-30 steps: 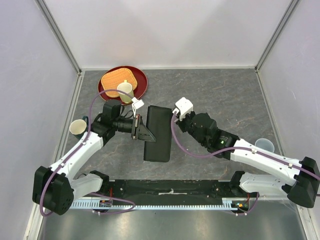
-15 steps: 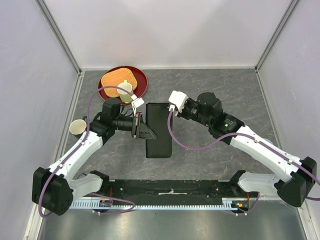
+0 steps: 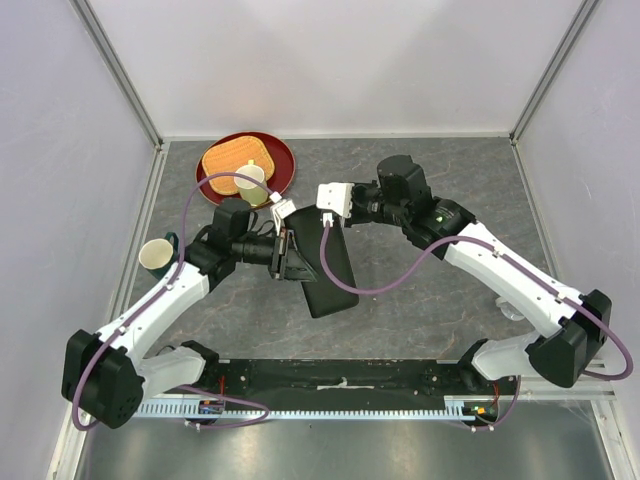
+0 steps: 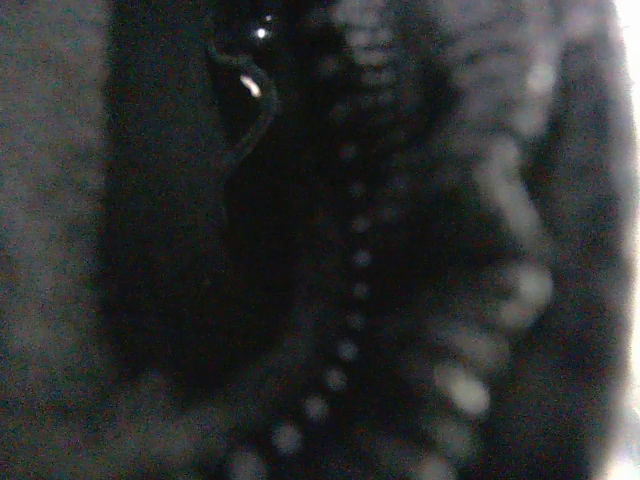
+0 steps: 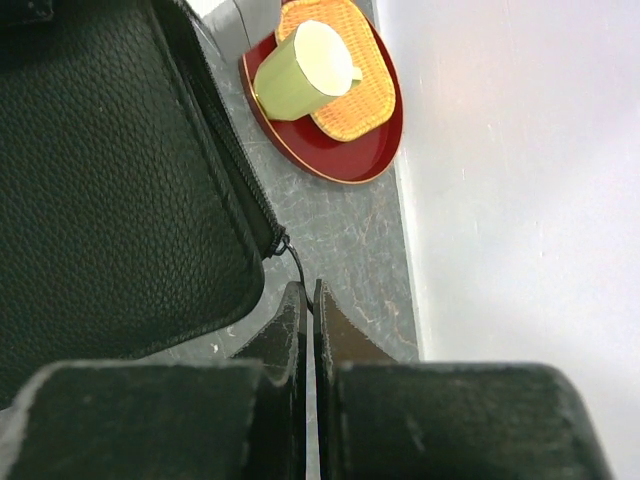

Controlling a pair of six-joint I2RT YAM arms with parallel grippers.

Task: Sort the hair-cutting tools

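No combs or scissors show in any view. A black zip case (image 3: 325, 265) is held tilted in the air over mid-table. It fills the left of the right wrist view (image 5: 110, 180), and it shows dark and blurred with its zipper teeth in the left wrist view (image 4: 400, 250). My right gripper (image 3: 318, 212) (image 5: 309, 290) is at the case's far corner, shut on the thin zipper pull (image 5: 293, 262). My left gripper (image 3: 292, 255) is at the case's left edge and appears shut on it. Its fingers do not show in the left wrist view.
A red round tray (image 3: 285, 165) (image 5: 340, 165) at the back left holds a woven mat (image 3: 232, 158) and a pale green cup (image 3: 250, 178) (image 5: 300, 70). Another cup (image 3: 155, 257) stands by the left wall. White walls enclose the table.
My right arm swung left and further back, from the case's right side to its far corner. The case turned, its near end now further right. My left gripper shifted slightly right.
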